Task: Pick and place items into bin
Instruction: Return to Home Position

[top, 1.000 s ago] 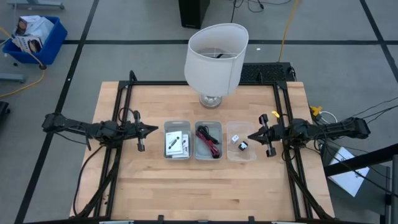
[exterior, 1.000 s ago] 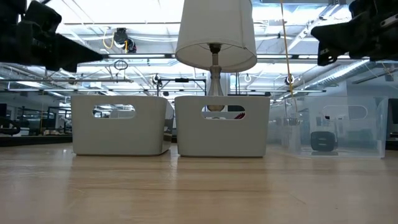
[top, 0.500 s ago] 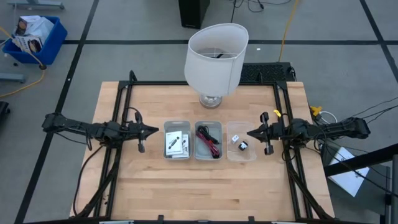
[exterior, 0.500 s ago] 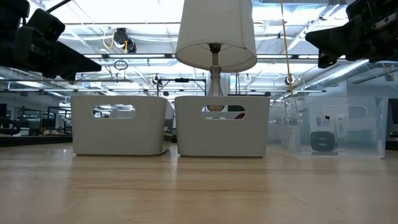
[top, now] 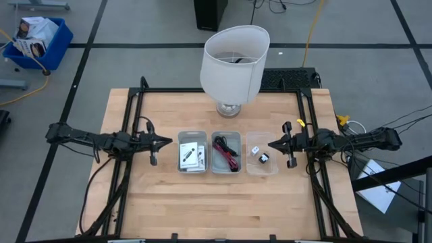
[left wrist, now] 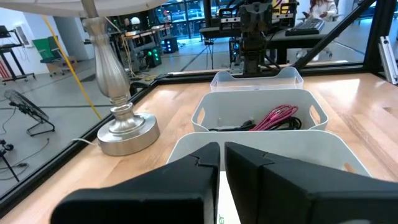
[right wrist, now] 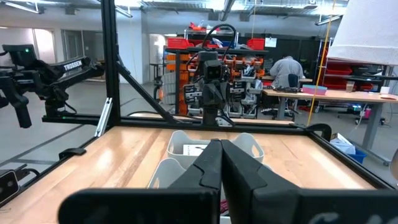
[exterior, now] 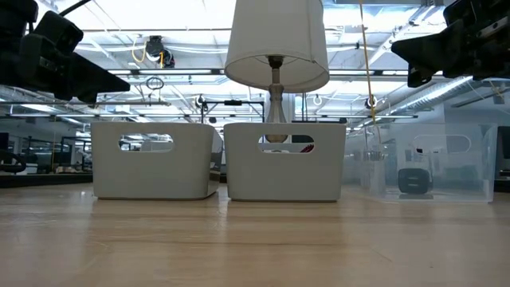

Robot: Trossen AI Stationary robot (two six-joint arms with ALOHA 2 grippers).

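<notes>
Since every item we see sits in a bin, we judge the sorting done and homing in hand. On the table (top: 202, 202), white packets (top: 192, 157) lie in the left gray bin (top: 180, 152), red cable (top: 230, 162) and black cable (top: 220, 143) in the middle bin (top: 226, 133), tiny block (top: 255, 150) in the clear bin (top: 262, 171). Left gripper (top: 169, 142) and right gripper (top: 271, 146) flank this row, both pinched shut, empty. Next: park them, clear of the lamp (top: 235, 64) behind.
</notes>
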